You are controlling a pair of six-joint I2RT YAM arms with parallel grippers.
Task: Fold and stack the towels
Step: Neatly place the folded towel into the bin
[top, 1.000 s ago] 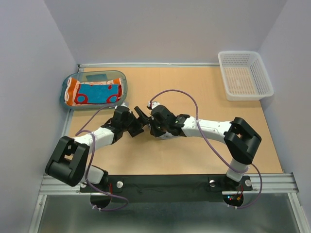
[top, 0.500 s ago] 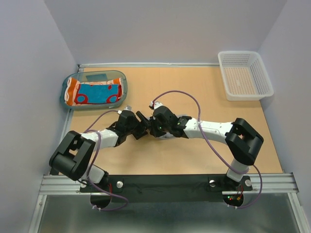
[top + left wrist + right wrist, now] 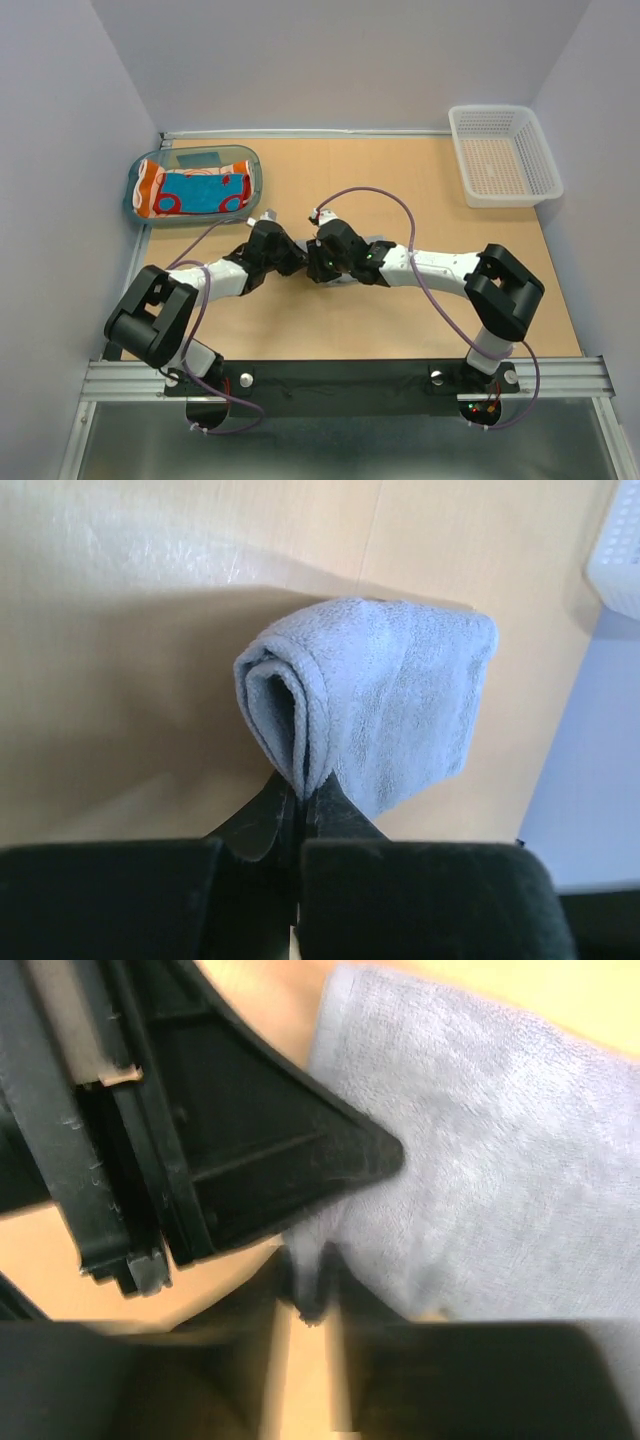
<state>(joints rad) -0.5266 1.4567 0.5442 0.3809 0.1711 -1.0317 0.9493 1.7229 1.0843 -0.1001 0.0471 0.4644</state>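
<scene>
A light grey towel [image 3: 390, 700], folded over on itself, hangs just above the wooden table in the left wrist view. My left gripper [image 3: 302, 785] is shut on its doubled edge. The right wrist view shows the same towel [image 3: 480, 1180] with a nub of its edge loose between the fingers of my opening right gripper [image 3: 310, 1280], blurred, and the left gripper's black finger [image 3: 260, 1140] close beside it. From above, the left gripper [image 3: 295, 262] and right gripper [image 3: 312, 265] meet tip to tip at mid-table and hide the towel. Folded towels [image 3: 195, 190], orange, red and teal, lie in the tray.
The translucent teal tray [image 3: 135, 180] sits at the back left corner of the table. A white mesh basket [image 3: 503, 155] stands at the back right, and it also shows as the white basket [image 3: 620, 540] in the left wrist view. Walls close in on three sides.
My left gripper has moved right to meet the right gripper and gone from open to shut on the grey towel. The right arm has barely moved.
</scene>
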